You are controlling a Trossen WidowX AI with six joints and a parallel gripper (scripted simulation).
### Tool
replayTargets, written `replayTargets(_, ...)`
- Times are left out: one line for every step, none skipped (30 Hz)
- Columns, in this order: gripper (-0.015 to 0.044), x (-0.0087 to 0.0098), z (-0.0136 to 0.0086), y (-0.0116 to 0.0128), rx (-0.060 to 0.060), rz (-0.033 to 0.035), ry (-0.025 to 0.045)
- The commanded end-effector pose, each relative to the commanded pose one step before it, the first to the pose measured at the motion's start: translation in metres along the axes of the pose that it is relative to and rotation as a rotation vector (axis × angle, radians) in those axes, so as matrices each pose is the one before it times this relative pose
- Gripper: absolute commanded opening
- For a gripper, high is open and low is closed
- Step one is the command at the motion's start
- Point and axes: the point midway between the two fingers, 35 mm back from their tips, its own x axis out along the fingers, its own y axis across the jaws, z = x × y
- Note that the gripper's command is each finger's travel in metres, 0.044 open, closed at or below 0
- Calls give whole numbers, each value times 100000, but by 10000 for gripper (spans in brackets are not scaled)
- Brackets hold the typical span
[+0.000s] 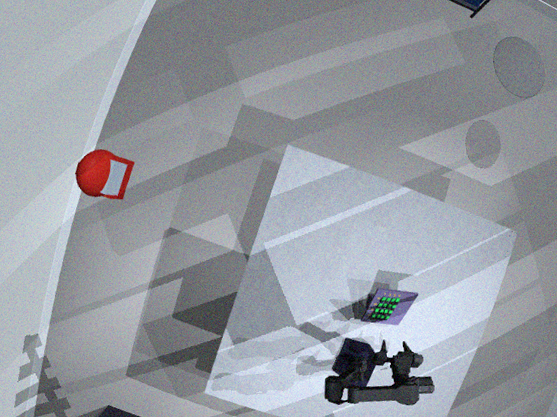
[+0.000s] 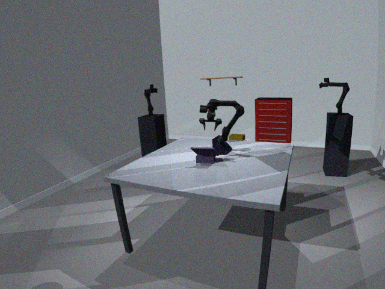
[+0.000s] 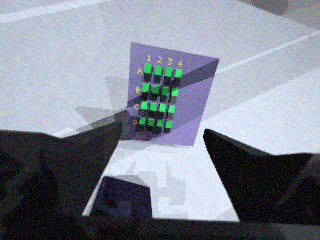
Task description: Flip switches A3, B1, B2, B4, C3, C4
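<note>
The purple panel (image 1: 406,302) (image 2: 203,151) (image 3: 196,107) stands on a block on the table, with rows A to D and columns 1 to 4 printed in yellow. Its switches look green on the far half and dark on the near half. In the wrist view I see A3 (image 3: 168,72), B1 (image 3: 145,88), B2 (image 3: 155,89), B4 (image 3: 174,93), C3 (image 3: 162,108) and C4 (image 3: 171,109). Which ends are raised is too small to tell. My gripper (image 1: 393,341) (image 2: 209,129) (image 3: 163,129) is open and empty, high above the table on the arm's side of the panel.
The arm's dark base (image 1: 353,361) (image 2: 221,146) (image 3: 125,197) stands close to the panel's near side on the white table (image 1: 327,273) (image 2: 174,177). A red cabinet (image 2: 273,119), a yellow box (image 2: 236,136) and two pedestals with other arms stand beyond the table.
</note>
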Motion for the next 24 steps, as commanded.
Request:
replayTargets(374,163,90,-86,131,-119,144)
replayTargets(347,493,276,-245,378,-330,397)
replayTargets(321,837,481,-363,587,-457,556)
replayTargets(295,1092,647,-376,678,-397,532)
replayTargets(269,1128,683,-278,614,-171,362)
replayTargets(242,1156,704,-174,558,75,218)
replayTargets(216,1183,714,-69,514,336,105)
replayTargets(190,1210,714,36,482,607,25)
replayTargets(164,1222,696,138,456,873,-21)
replayTargets(137,985,537,179,353,886,-28)
replayTargets(111,598,314,136,211,614,-14)
replayTargets(85,201,103,50,70,218,-3)
replayTargets(59,0,0,0,0,0,0)
replayTargets(32,0,0,0,0,0,0)
replayTargets(6,195,10,-10,-5,-7,160)
replayTargets(0,585,29,-20,-16,-11,461)
replayTargets(0,974,46,-3,-28,16,712)
replayTargets(0,972,43,35,-28,63,643)
replayTargets(0,582,25,39,-16,62,354)
replayTargets(0,194,8,16,-5,25,113)
replayTargets(0,0,0,0,0,0,0)
replayTargets(0,0,0,0,0,0,0)
replayTargets(0,0,0,0,0,0,0)
replayTargets(0,79,3,1,-2,4,-4)
